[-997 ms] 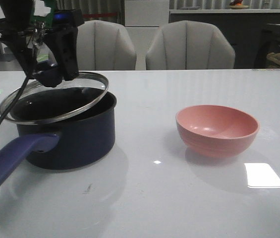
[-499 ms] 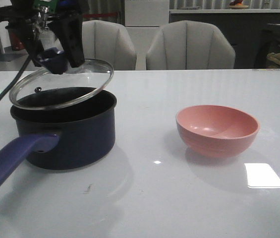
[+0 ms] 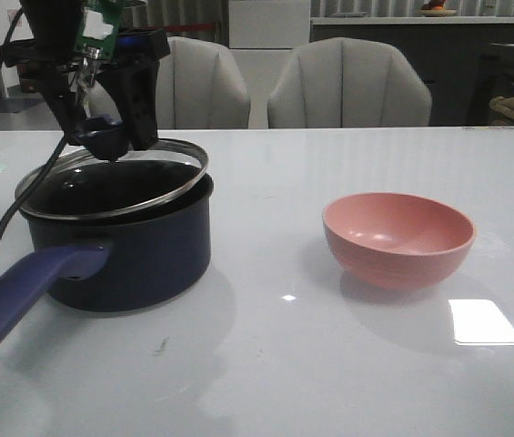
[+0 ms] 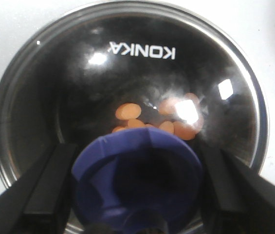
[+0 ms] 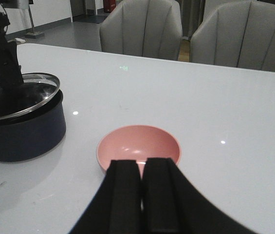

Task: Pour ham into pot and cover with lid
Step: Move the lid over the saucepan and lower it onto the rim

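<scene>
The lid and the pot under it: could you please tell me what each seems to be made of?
The lid looks like clear glass: the ham shows through it and it catches bright glints. Its rim looks like polished metal, and its matte purple-blue knob is probably plastic. The pot looks like dark navy coated metal with a dull sheen, though the look alone cannot settle that. Its handle resembles the knob.

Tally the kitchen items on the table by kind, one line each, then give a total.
Pot: 1
Lid: 1, held by the left gripper over the pot
Bowl: 1
Heap of ham: 1, inside the pot
Total: 4
</scene>
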Controlling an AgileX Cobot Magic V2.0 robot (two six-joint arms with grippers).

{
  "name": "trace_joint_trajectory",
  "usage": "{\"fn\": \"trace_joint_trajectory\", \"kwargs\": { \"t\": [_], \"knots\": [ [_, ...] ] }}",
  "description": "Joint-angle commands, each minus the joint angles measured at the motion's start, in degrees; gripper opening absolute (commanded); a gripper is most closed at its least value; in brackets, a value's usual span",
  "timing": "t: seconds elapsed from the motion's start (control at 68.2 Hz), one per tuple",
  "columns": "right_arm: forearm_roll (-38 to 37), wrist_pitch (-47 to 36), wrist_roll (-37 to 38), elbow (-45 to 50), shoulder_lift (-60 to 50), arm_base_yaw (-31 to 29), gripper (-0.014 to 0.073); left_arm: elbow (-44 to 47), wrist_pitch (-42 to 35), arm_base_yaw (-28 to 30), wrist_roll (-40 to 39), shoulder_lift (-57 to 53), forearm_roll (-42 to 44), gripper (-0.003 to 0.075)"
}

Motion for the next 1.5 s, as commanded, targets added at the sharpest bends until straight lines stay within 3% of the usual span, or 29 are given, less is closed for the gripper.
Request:
{"fn": "trace_joint_trajectory", "kwargs": {
  "t": [0.0, 0.205, 1.144, 1.481],
  "knots": [
    [-0.3, -4.5, -0.7, -1.6, 0.4, -0.1, 0.0159, -1.9, 1.6, -0.8, 0.5, -3.0, 0.0, 0.0475],
    [-0.3, -4.5, -0.7, -1.6, 0.4, -0.1, 0.0159, -1.9, 1.6, -0.8, 0.8, -3.0, 0.0, 0.0556],
    [-0.3, -4.5, -0.7, -1.6, 0.4, -0.1, 0.0159, -6.1, 1.6, -0.8, 0.8, -3.9, -3.3, 0.0554],
    [-0.3, -4.5, -0.7, -1.6, 0.4, -0.1, 0.0159, -2.0, -2.9, -0.1, 1.7, -15.8, -2.5, 0.0554]
  ]
}}
